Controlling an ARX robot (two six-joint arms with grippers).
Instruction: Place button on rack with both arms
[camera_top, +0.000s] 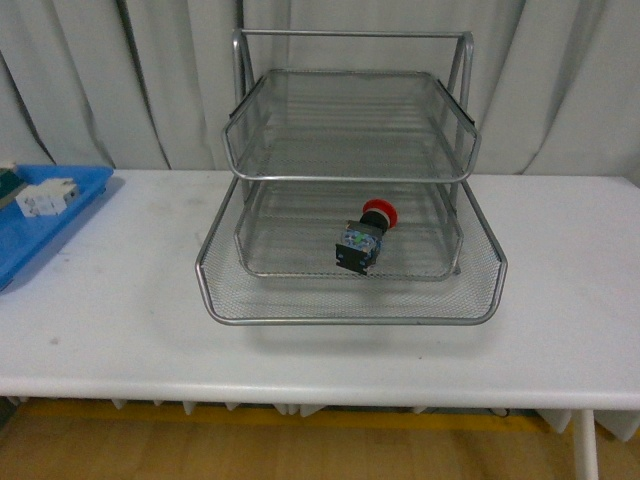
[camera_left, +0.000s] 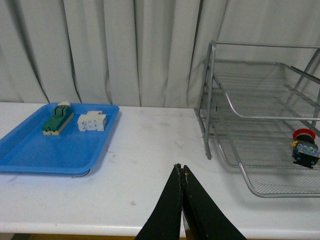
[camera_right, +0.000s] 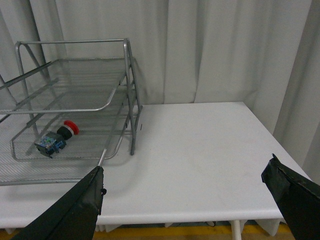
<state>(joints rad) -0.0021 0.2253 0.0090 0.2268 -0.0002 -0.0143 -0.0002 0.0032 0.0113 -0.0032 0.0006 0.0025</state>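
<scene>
The button (camera_top: 364, 238), red cap on a black-and-blue body, lies on its side in the middle tier of the silver wire rack (camera_top: 350, 300). It also shows in the left wrist view (camera_left: 305, 148) and the right wrist view (camera_right: 56, 138). Neither arm shows in the front view. My left gripper (camera_left: 180, 167) is shut and empty, above the white table left of the rack (camera_left: 260, 190). My right gripper (camera_right: 185, 175) is wide open and empty, above the table to the right of the rack (camera_right: 127, 90).
A shallow blue tray (camera_top: 50, 225) sits at the table's left end, holding a white blocky component (camera_left: 92, 121) and a green-and-cream component (camera_left: 56, 119). Grey curtains hang behind. The table's right edge (camera_right: 272, 145) is near my right gripper.
</scene>
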